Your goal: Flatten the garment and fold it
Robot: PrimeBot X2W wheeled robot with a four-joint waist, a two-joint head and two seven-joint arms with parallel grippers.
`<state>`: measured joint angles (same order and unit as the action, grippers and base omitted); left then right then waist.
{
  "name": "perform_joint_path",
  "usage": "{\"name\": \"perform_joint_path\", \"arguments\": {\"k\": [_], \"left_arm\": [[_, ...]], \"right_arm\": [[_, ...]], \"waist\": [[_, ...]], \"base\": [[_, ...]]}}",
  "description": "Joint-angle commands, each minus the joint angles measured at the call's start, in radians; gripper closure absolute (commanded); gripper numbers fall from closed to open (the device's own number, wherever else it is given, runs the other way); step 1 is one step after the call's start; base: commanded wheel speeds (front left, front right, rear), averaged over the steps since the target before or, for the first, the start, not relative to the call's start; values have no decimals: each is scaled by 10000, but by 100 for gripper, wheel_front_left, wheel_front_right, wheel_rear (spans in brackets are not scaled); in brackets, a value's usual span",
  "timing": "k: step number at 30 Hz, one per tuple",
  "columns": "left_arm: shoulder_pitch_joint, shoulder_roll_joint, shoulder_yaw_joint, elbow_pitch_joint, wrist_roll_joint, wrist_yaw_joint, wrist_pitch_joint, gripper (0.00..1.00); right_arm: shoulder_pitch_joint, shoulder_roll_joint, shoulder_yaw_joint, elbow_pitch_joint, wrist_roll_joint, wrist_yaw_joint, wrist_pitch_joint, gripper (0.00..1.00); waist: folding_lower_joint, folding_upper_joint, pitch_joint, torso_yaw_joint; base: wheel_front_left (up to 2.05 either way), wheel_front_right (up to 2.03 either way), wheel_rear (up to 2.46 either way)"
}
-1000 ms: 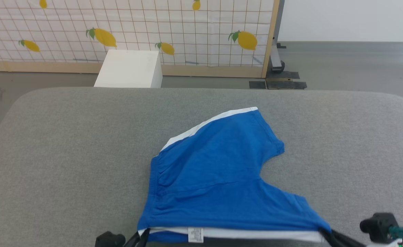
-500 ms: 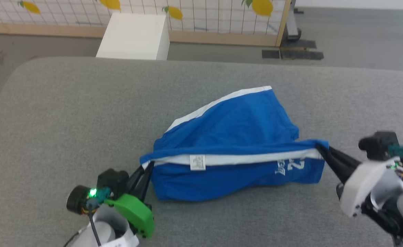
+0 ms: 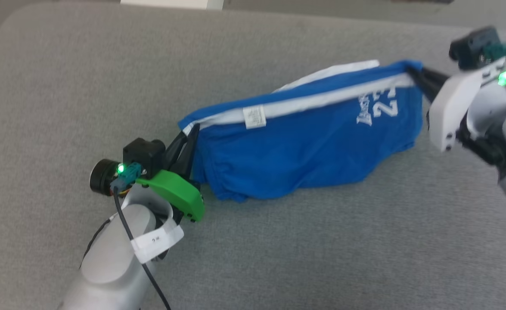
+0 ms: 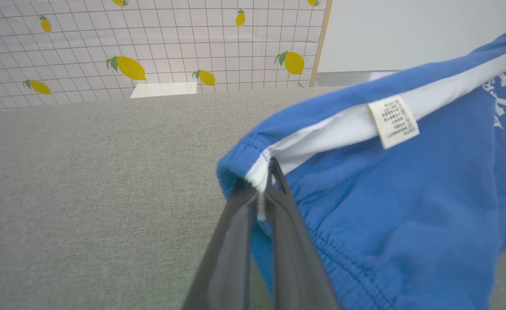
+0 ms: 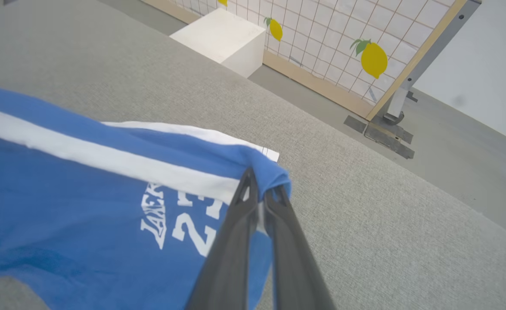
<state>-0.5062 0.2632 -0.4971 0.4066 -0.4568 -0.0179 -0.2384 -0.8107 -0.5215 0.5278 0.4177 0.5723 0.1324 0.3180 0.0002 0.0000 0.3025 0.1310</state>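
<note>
Garment [image 3: 304, 150], blue shorts, hung stretched above the grey padded surface [image 3: 63, 86], with its lower edge resting there. Left gripper [image 3: 190, 134] was clamped on the waistband end of the white side stripe; right gripper [image 3: 414, 74] was clamped on the opposite corner. White "23" print [image 3: 386, 105] and small label [image 3: 255, 117] faced upward.
</note>
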Motion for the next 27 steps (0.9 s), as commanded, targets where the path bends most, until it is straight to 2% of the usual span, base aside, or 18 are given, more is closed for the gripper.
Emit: {"name": "perform_joint_path", "arguments": {"k": [1, 8, 16, 17, 18, 19, 20, 27], "left_arm": [[-227, -67, 41, 128, 84, -80, -83, 100], [-652, -384, 124, 663, 164, -276, -205, 100], [-788, -725, 329, 790, 491, -365, -230, 100], [-741, -725, 374, 765, 572, -336, -230, 42], [-668, -724, 438, 684, 692, -290, -230, 0], [-594, -732, 495, 580, 769, -272, -231, 0], [-473, -733, 568, 417, 867, -248, -231, 0], [649, -443, 1071, -1209, 1720, 338, -232, 0]], "right_arm": [[-368, 20, 143, 322, -63, -17, 4, 100], [-1668, 207, 895, 2097, -134, -17, -146, 100], [-2270, 453, 1809, 3328, -127, -17, -787, 100], [-2293, 441, 1915, 3406, -111, -17, -898, 100], [-2300, 414, 2072, 3485, -106, -17, -1048, 100], [-2292, 377, 2242, 3518, -104, -17, -1124, 59], [-2270, 320, 2449, 3520, -81, -17, -1253, 0], [-2271, -362, 3265, 3208, 613, -17, -1693, 0]], "waist": [[-2, 0, 869, 578], [-2, 0, 1428, 843], [-2, 0, 1586, 959], [-2, 0, 1525, 950], [-2, 0, 1406, 943], [-2, 0, 1306, 942], [-2, 0, 1141, 936], [-2, 0, 69, 929]], "base": [[0, 0, 0], [0, 0, 0], [0, 0, 0], [0, 0, 0], [0, 0, 0], [0, 0, 0], [0, 0, 0], [0, 0, 0]]}}
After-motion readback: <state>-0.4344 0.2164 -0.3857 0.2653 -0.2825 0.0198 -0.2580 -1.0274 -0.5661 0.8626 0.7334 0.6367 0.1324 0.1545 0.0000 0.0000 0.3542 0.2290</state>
